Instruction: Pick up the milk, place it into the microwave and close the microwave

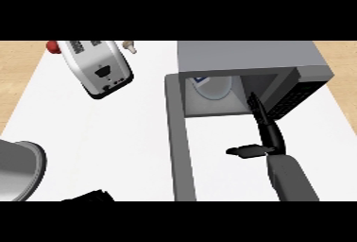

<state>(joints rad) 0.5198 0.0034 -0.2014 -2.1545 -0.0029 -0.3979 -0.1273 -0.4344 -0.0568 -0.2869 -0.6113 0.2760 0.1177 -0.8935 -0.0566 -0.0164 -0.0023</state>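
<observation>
The grey microwave (pixel 251 54) stands at the back right with its door (pixel 178 142) swung open to the left. Inside, at the left of the cavity, a white carton with a blue mark, the milk (pixel 199 80), shows next to the pale round turntable (pixel 215 89); the roof hides most of it. My right hand (pixel 270 137) is in front of the opening, its straight fingers (pixel 255 105) pointing into the cavity's right side and its thumb (pixel 244 151) sticking out left. It holds nothing. My left hand (pixel 87 196) barely shows at the lower edge.
A white toaster (pixel 97 71) lies tilted at the back left, with a red object (pixel 52 46) and a small beige one (pixel 129 46) behind it. A large grey round vessel (pixel 17 170) sits at the left edge.
</observation>
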